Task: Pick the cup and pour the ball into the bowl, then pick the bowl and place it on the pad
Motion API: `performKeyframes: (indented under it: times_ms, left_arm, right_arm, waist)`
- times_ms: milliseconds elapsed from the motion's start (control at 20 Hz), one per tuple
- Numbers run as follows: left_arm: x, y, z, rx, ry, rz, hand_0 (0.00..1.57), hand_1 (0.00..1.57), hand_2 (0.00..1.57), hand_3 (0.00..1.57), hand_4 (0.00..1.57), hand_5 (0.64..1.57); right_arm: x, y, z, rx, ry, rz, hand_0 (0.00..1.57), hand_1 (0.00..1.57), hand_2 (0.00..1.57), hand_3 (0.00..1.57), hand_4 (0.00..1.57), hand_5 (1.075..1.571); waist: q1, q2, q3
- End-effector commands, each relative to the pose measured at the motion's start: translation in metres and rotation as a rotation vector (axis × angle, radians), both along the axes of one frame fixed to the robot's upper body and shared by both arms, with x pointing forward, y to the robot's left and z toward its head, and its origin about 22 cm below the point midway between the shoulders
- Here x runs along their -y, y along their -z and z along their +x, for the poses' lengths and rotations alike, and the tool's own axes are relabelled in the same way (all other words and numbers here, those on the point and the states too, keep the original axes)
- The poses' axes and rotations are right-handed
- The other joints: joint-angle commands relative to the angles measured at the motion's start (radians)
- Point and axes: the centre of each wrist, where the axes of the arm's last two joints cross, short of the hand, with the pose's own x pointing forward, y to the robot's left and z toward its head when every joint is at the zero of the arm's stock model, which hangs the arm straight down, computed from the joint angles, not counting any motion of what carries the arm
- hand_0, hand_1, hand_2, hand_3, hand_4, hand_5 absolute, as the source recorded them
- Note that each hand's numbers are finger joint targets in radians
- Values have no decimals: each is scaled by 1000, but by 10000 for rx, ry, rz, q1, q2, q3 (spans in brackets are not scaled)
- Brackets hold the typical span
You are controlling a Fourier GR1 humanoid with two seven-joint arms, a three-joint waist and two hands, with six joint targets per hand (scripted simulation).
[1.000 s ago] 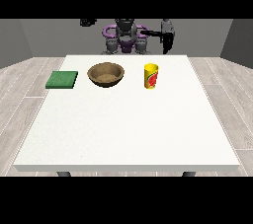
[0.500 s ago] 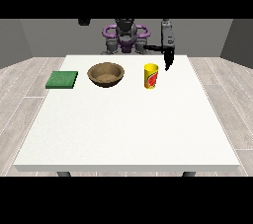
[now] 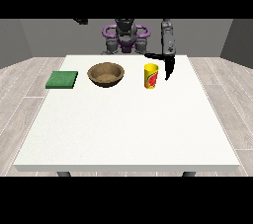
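White table (image 3: 128, 129), green pad (image 3: 62, 79), bowl (image 3: 105, 74), cup (image 3: 151, 76) beside hand (image 3: 168, 66)

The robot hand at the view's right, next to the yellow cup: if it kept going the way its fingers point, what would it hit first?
Probably the white table. The robot hand points downward beside the cup, though depth is unclear.

near half of table (image 3: 128, 134) bare | bowl (image 3: 105, 74), cup (image 3: 151, 76), pad (image 3: 62, 79) line far edge, gaps between
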Motion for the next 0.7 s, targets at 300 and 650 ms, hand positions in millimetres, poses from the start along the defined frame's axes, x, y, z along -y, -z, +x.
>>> performKeyframes:
  times_ms: [300,650]
  left_arm:
    - [-21,16,7,773,-944,-245,0,0,0,0,0,1430]
    - [-46,19,-5,1451,-2381,2048,1320,1320,1571,1571,965,1530]
  right_arm:
    - [19,-28,-36,1304,-534,-265,0,0,0,0,0,1567]
    - [51,-32,-32,1437,-473,-153,0,0,0,0,0,1562]
  waist:
    - [-948,876,-8]
    - [-1284,1295,5]
